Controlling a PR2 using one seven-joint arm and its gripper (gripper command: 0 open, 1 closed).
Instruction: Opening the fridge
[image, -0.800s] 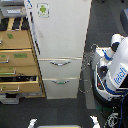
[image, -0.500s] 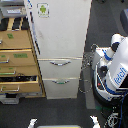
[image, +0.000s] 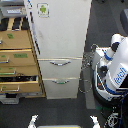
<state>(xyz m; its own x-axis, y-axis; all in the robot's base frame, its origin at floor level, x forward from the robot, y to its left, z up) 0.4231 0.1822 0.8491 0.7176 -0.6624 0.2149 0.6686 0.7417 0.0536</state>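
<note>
Fridge (image: 59, 30) upright, upper door closed, green sticker (image: 43, 9) near top. Two lower drawers shut, silver handles (image: 60, 63) across them. Tan cabinet (image: 17, 55) touching its left side, one drawer apparently pulled out. White robot (image: 114, 70) right; its gripper not discernible.

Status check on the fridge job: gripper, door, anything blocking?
Gripper: white tips in view at the bottom edge. Tall white fridge: upper door shut, both lower drawers closed. White-and-blue robot parked on the exterior view's right, apart from it. Tan wooden drawer cabinet alongside, one lower drawer pulled out.

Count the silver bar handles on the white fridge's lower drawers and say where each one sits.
2. One handle is on the upper drawer of the fridge; the other handle is on the drawer below it. None seems hidden.
</note>
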